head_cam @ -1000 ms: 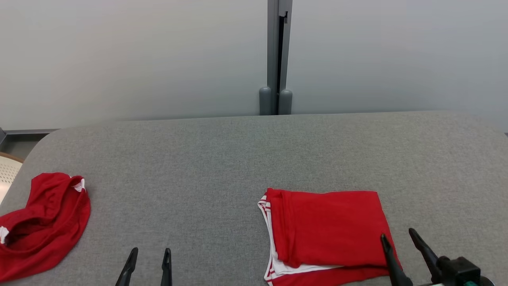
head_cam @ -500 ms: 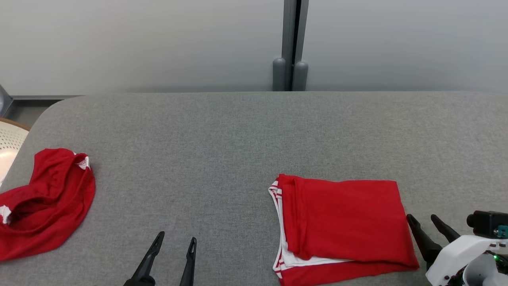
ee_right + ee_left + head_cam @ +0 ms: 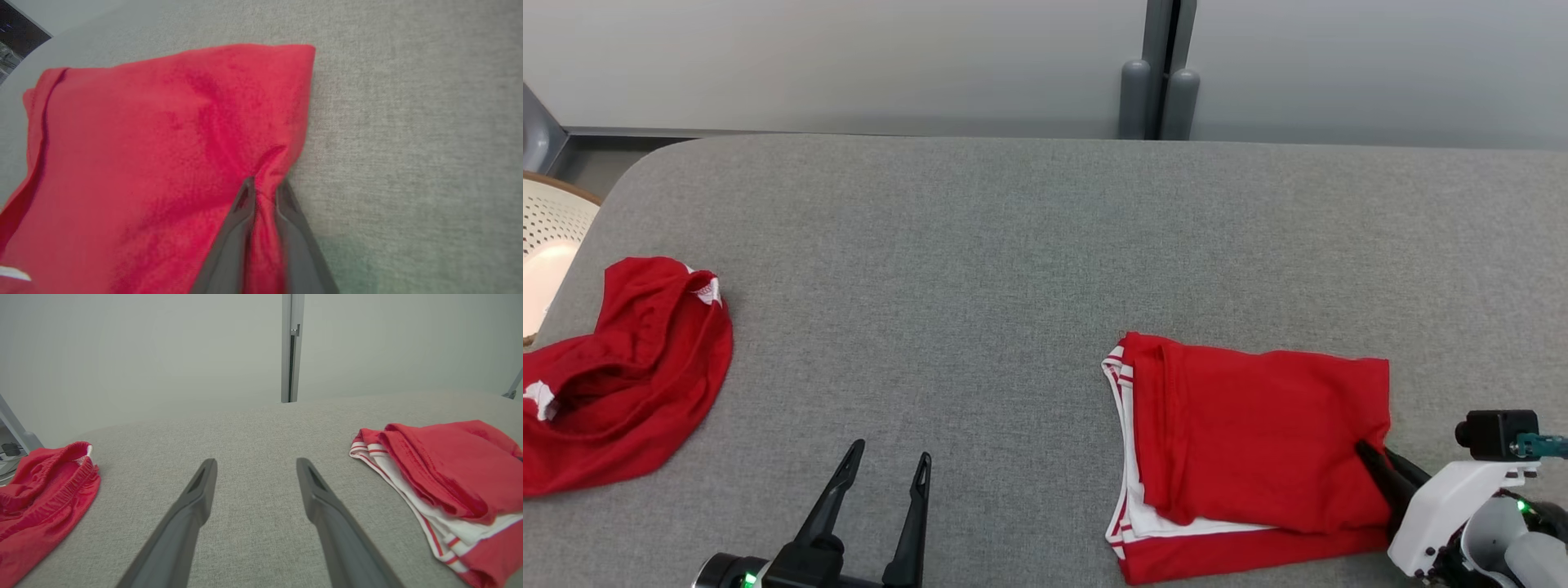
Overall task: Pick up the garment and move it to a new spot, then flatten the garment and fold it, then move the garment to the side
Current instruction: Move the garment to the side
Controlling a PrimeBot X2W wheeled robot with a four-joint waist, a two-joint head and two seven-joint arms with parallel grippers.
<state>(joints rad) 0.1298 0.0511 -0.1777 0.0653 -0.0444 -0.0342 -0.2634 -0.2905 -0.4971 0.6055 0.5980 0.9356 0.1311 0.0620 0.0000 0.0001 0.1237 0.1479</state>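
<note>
Pinched now, where a second back it was only approached by spread fingers: the folded red garment, its right edge clamped in the right gripper. It's parked near-right on the grey table. Probably best slid low and sideways so the fold isn't shaken loose. Long axis is laid left-right, white-striped edge pointed left. Left gripper is held wide apart, idle.

Grey fabric-covered table — pale wall panels behind, joined at a grey post.
</note>
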